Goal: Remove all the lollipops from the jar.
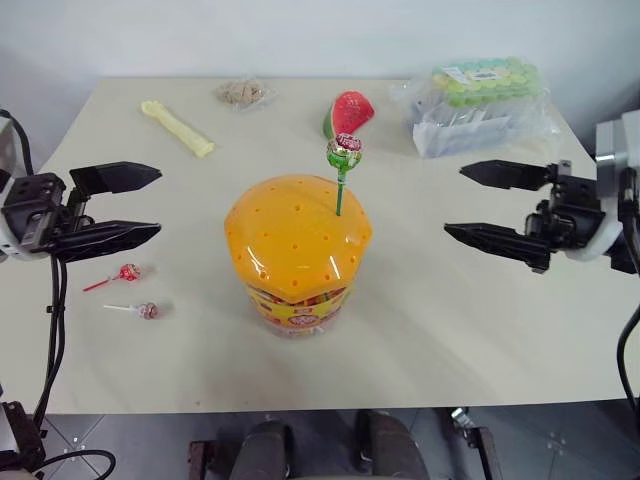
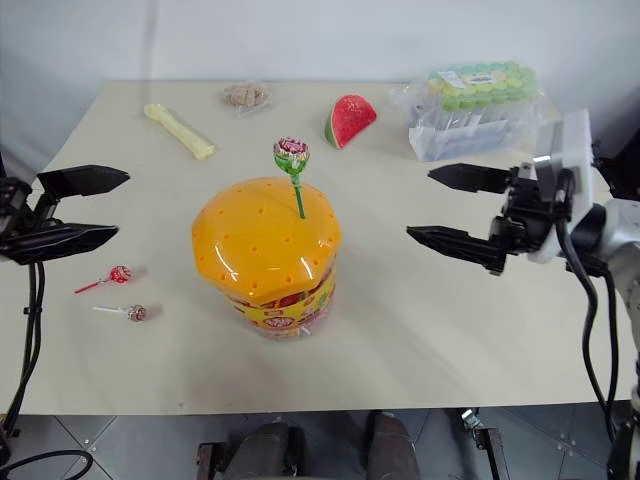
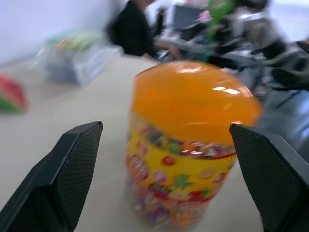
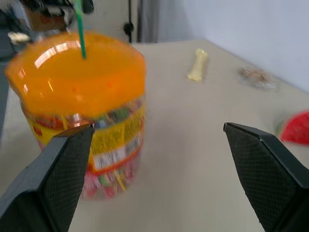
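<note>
I see the jar [image 1: 297, 255] upright mid-surface, its orange domed lid on, with a yellow-red label below. A green lollipop [image 1: 344, 152] stands upright in a lid hole. The red lollipop [image 1: 127, 272] and pinkish lollipop [image 1: 147, 310] lie flat on the surface to the jar's left.

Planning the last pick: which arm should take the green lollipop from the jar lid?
Right, probably. The green lollipop stands in the jar lid's right side, nearer the right gripper. Both grippers are open; the left gripper would have to cross the lid.
</note>
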`<move>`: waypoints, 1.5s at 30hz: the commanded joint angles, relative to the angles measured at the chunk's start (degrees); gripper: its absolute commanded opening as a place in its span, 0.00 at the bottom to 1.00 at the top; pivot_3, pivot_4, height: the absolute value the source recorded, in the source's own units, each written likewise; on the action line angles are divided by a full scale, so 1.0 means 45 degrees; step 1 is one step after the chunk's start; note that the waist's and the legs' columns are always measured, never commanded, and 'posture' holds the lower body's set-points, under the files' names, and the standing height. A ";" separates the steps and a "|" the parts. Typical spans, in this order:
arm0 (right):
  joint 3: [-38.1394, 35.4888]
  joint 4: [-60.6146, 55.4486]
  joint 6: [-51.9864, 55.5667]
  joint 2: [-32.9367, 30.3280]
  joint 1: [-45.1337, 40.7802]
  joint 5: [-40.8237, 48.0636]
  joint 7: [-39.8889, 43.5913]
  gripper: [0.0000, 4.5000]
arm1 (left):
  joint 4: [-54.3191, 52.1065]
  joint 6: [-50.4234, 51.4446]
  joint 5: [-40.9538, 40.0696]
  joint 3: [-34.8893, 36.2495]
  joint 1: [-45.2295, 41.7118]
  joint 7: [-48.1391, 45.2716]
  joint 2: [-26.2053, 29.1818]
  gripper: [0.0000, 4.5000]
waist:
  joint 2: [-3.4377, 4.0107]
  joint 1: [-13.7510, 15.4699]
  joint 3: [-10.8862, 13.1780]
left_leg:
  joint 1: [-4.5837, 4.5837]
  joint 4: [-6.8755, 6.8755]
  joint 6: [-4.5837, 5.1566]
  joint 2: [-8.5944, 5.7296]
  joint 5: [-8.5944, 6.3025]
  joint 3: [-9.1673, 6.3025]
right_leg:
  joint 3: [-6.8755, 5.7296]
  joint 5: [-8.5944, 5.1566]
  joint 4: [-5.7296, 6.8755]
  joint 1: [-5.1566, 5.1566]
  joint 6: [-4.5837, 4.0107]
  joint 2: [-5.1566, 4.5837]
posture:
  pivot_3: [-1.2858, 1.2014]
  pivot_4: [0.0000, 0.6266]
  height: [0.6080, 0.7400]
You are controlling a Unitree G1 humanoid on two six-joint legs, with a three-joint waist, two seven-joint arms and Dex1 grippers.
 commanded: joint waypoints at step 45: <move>0.2045 0.2381 0.2463 0.3753 -0.8286 -0.0359 -0.2007 0.01 | 0.0526 -0.2254 -0.0847 -0.1720 -0.0475 -0.0877 -0.0906 1.00 | -0.0005 -0.0193 -0.0003 | -0.0024 -0.0009 0.0012 0.0001 -0.0011 -0.0008 | -0.0006 0.0000 -0.0005 -0.0021 0.0000 0.0000 | 0.52 0.24 1.00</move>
